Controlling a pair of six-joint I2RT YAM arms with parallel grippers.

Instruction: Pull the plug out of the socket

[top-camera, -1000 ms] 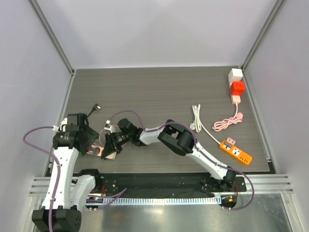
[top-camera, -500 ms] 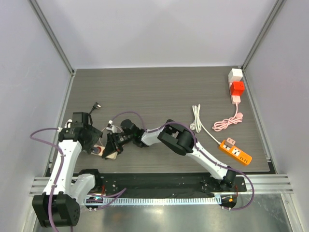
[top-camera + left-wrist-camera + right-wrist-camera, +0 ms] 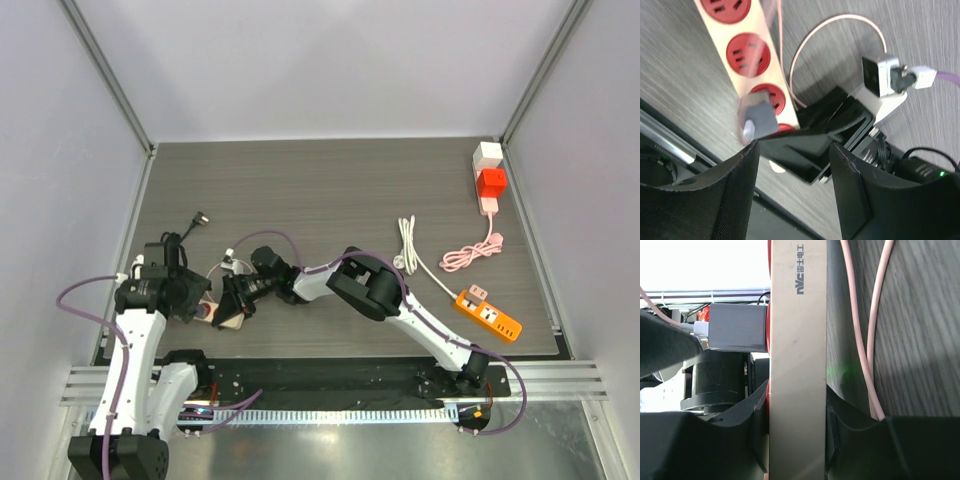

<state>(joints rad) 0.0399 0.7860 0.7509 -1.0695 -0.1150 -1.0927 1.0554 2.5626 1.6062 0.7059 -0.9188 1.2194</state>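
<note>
Left wrist: the grey plug, likely light and rigid, is seated at 8 o'clock on the tabletop in the power strip clamped by the right tool; its sides suit the parted left tool.

Beige power strip with round red sockets, carrying a pale grey plug. A thin pink cable lies on the dark grey table (streaked like wood grain). Farther off: an orange power bar, a white cord, a red block and a white block.
</note>
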